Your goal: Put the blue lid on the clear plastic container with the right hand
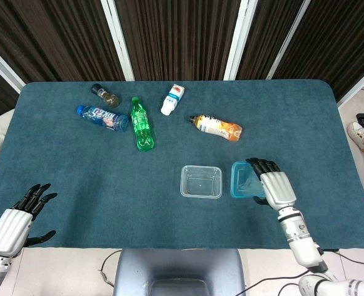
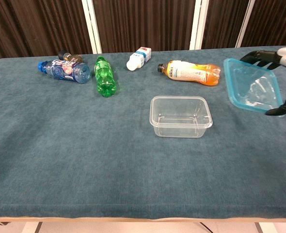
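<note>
The clear plastic container [image 1: 201, 182] [image 2: 181, 116] stands open on the blue table, near its front middle. My right hand [image 1: 273, 187] [image 2: 284, 58] holds the blue lid [image 1: 244, 180] [image 2: 251, 85] by its right edge, lifted off the table and tilted. The lid hangs just to the right of the container, not touching it. My left hand [image 1: 12, 223] is held above the table's front left corner with its fingers spread and nothing in it; only the head view shows it.
Several bottles lie at the back of the table: a blue one [image 1: 102, 117], a green one [image 1: 141, 124], a white one [image 1: 173, 98], an orange one [image 1: 218, 127] and a small dark jar [image 1: 105, 94]. The orange bottle lies behind the lid.
</note>
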Motion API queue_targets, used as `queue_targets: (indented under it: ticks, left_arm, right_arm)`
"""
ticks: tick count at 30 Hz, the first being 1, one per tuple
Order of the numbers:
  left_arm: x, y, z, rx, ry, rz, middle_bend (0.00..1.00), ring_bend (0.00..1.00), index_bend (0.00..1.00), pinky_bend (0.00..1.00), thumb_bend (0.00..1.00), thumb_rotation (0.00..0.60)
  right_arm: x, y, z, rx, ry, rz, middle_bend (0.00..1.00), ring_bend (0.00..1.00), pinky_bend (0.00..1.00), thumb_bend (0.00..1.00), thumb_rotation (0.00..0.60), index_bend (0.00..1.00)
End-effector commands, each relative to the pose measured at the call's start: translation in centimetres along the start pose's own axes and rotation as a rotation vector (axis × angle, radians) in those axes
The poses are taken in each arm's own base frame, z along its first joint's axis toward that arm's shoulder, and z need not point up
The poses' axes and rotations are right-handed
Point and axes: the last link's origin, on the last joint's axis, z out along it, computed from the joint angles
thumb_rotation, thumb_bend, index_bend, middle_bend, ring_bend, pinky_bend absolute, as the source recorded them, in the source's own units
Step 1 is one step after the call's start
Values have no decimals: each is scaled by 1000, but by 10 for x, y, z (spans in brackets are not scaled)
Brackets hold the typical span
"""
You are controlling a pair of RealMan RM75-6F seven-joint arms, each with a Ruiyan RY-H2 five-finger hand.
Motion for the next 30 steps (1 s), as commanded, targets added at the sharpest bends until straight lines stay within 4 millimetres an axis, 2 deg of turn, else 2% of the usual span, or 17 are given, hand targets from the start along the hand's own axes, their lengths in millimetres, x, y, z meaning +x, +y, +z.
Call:
queue_targets:
  ticks: [1,6,11,18,30]
  left_arm:
    - [0,0,0,2,0,0,71,54,203,344,495,600]
    - [-1,0,0,-2,-5,3,74,54,204,345,495,600]
    - [-1,0,0,1,-9,4,82,54,204,345,495,600]
    - [0,-2,0,10,-7,-6,83,54,205,345,495,600]
    - [0,-2,1,17,-21,-11,84,53,206,346,494,600]
  right_arm:
    - [-7,-12,10,21,1,41,540,633,661,484,600,552]
    - [-16,-32,30,45,-11,90,542,634,661,483,600,552]
    - [-22,-50,40,66,-26,123,543,633,661,484,600,552]
    - [-28,-70,43,86,-59,144,543,634,661,484,600,552]
    - [-29,-87,44,62,-102,197,543,633,661,483,600,536]
